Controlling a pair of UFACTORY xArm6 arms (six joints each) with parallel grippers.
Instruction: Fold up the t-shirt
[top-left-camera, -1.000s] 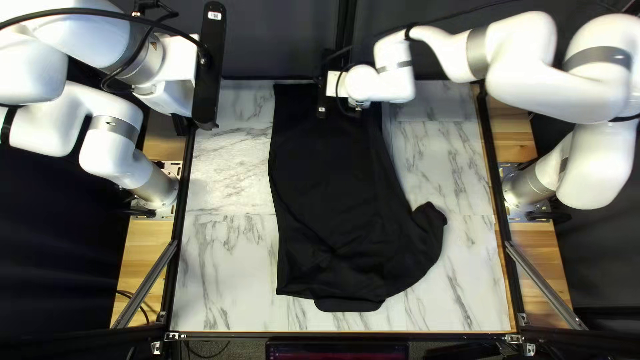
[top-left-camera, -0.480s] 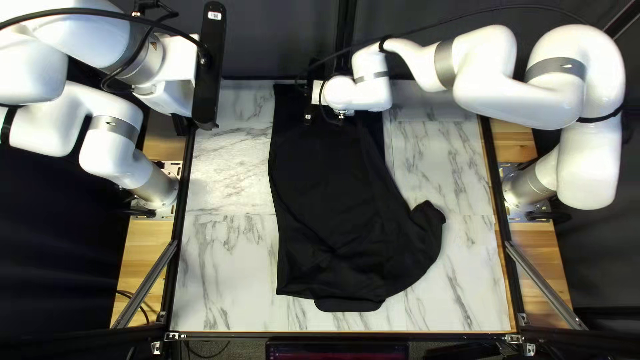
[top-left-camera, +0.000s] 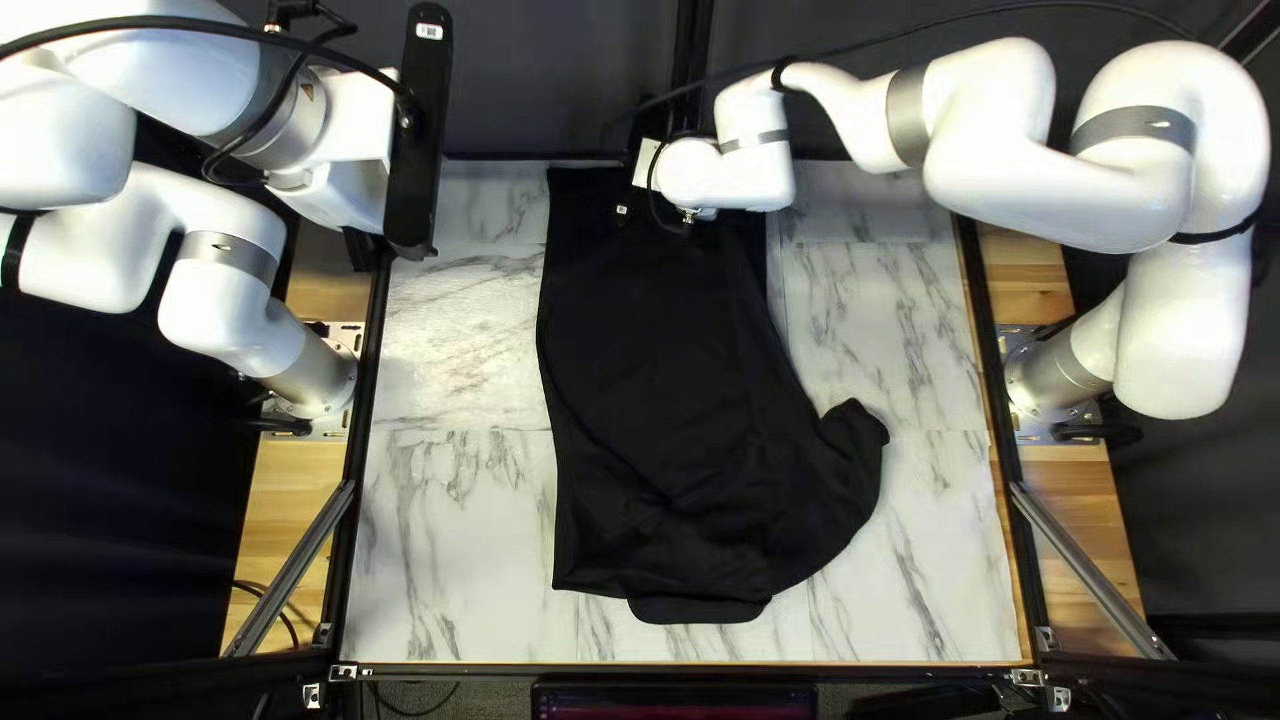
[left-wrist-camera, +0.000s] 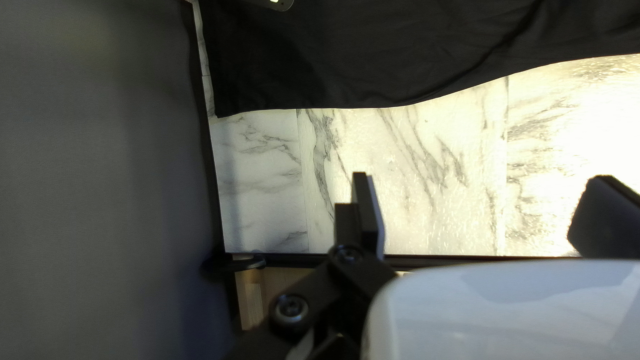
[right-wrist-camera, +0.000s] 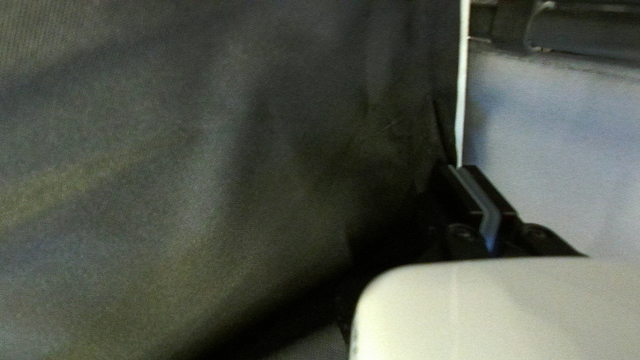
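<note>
In the top left view, the black t-shirt (top-left-camera: 667, 427) lies lengthwise on the table, a rounded bulge at its lower right and wrinkles near its near end. Over its far end is my right gripper (top-left-camera: 647, 163), its fingertips hidden there. My right gripper (right-wrist-camera: 470, 187) has its fingers closed together on the cloth in the right wrist view, where dark fabric (right-wrist-camera: 267, 147) fills much of the scene. My left gripper (top-left-camera: 418, 147) hangs by the table's far left corner; in its wrist view the left gripper (left-wrist-camera: 480, 210) is open over bare marble, the shirt (left-wrist-camera: 373, 53) ahead of it.
The marble table (top-left-camera: 454, 520) shows on both sides of the shirt. Dark rails (top-left-camera: 980, 374) run along its sides. A dark curtain (top-left-camera: 560, 80) hangs behind its far edge. My right arm (top-left-camera: 1040, 174) reaches across the table's far right corner.
My right gripper has shifted left over the shirt's far end, then slightly back to the right and away from the near edge. The shirt's bulge has drawn slightly inward. My left arm has stayed still.
</note>
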